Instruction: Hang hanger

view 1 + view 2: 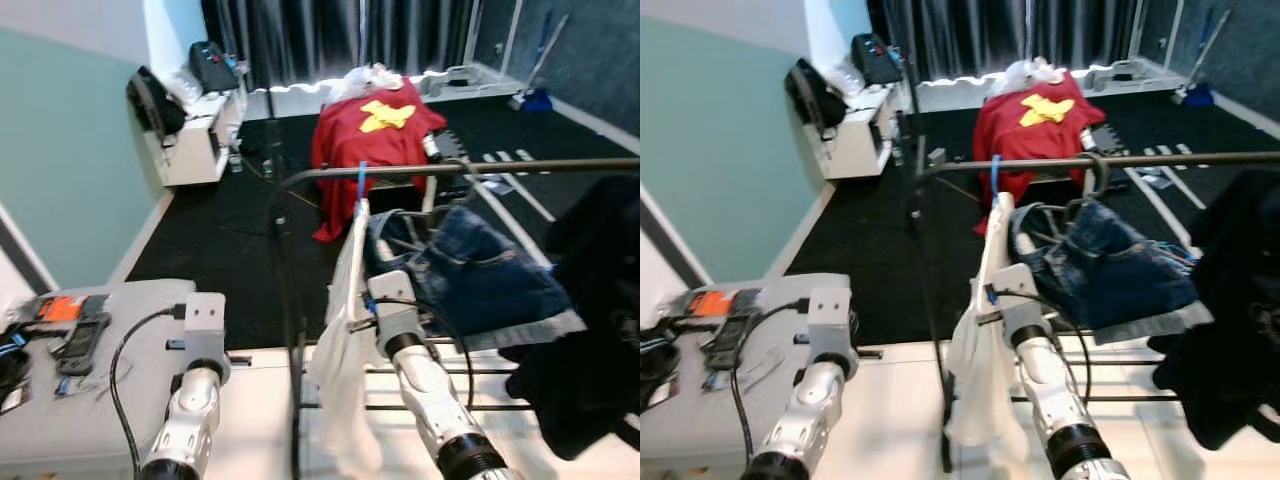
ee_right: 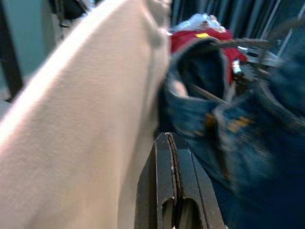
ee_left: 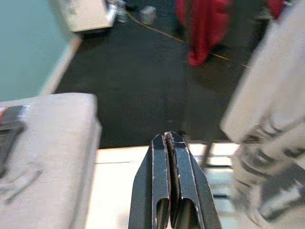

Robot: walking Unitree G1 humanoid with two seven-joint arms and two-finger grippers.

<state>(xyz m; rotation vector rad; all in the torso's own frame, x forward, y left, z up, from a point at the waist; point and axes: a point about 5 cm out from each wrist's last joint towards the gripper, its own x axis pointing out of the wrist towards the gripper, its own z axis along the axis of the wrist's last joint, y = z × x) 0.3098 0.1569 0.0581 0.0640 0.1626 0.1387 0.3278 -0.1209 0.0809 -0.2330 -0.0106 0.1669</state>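
Note:
A dark clothes rail (image 1: 500, 167) runs across in front of me. A blue hanger hook (image 1: 361, 182) sits on it, and a white garment (image 1: 345, 330) hangs from that hanger. Beside it, denim jeans (image 1: 475, 270) hang on another hanger. My right gripper (image 2: 169, 137) is shut with nothing in it, its tips between the white garment (image 2: 81, 124) and the jeans (image 2: 228, 129), below the rail. My left gripper (image 3: 167, 137) is also shut and holds nothing. It is over the floor to the left of the rack post (image 1: 285, 290).
A black garment (image 1: 590, 330) hangs at the rail's right end. A grey cushioned surface (image 1: 130, 400) with a remote and an orange item lies at lower left. Behind the rail are a chair draped in red cloth (image 1: 365, 150) and a white cabinet (image 1: 195, 145).

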